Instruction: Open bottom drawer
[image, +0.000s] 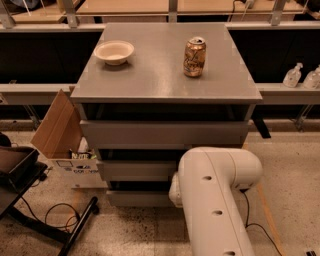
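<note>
The grey cabinet has three drawer fronts. The bottom drawer is the lowest, a plain grey front just above the floor, and looks slightly open. Its right part is hidden behind my white arm. The middle drawer front and the wider top drawer front sit above it. My gripper is at the arm's left end, low down against the cabinet front between the middle and bottom drawers, mostly hidden by the arm.
A white bowl and a drink can stand on the cabinet top. An open cardboard box sits at the cabinet's left. A black stand with cables is on the floor at lower left. Bottles stand on the right shelf.
</note>
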